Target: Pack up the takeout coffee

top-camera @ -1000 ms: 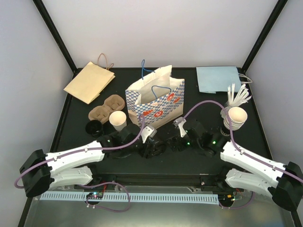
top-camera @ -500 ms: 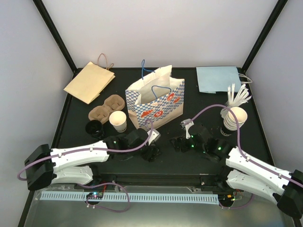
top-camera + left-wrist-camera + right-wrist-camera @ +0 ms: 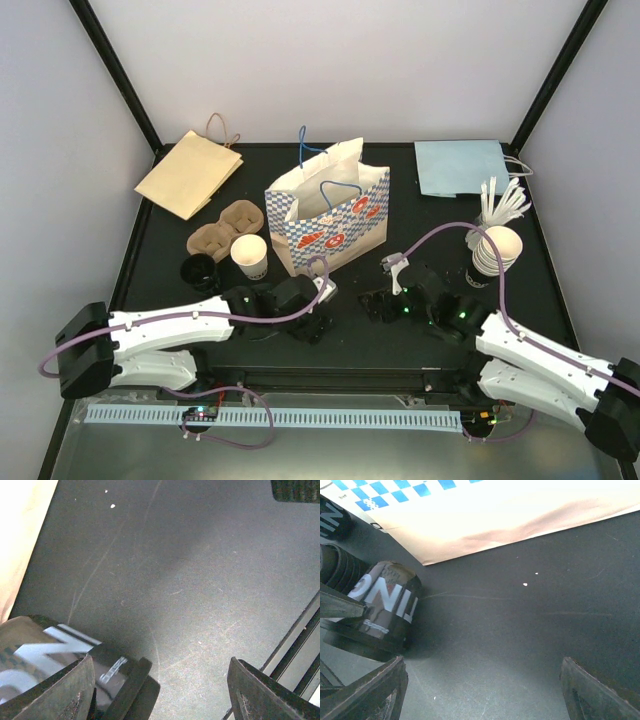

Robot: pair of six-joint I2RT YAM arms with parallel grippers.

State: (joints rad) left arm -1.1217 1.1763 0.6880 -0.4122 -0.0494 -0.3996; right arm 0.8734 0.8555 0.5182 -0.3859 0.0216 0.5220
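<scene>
A black lidded coffee cup (image 3: 387,610) with white lettering lies on its side on the black table, lid toward the camera. In the left wrist view the same cup (image 3: 60,655) rests against my left finger (image 3: 55,695), its lid just inside the jaws. My left gripper (image 3: 313,326) (image 3: 160,695) is open and grips nothing. My right gripper (image 3: 375,305) (image 3: 482,695) is open and empty, to the right of the cup. The blue-checked paper bag (image 3: 330,212) (image 3: 520,515) stands upright just behind both grippers.
A brown cup carrier (image 3: 225,228), an open upright cup (image 3: 250,255) and a black lid (image 3: 198,270) sit at the left. A cup stack (image 3: 497,250) and white stirrers (image 3: 505,200) stand at the right. Flat brown (image 3: 188,172) and blue (image 3: 460,166) bags lie at the back.
Both grippers have barely moved, the right one shifting slightly right. The left jaws have widened. The cup now lies free on the table.
</scene>
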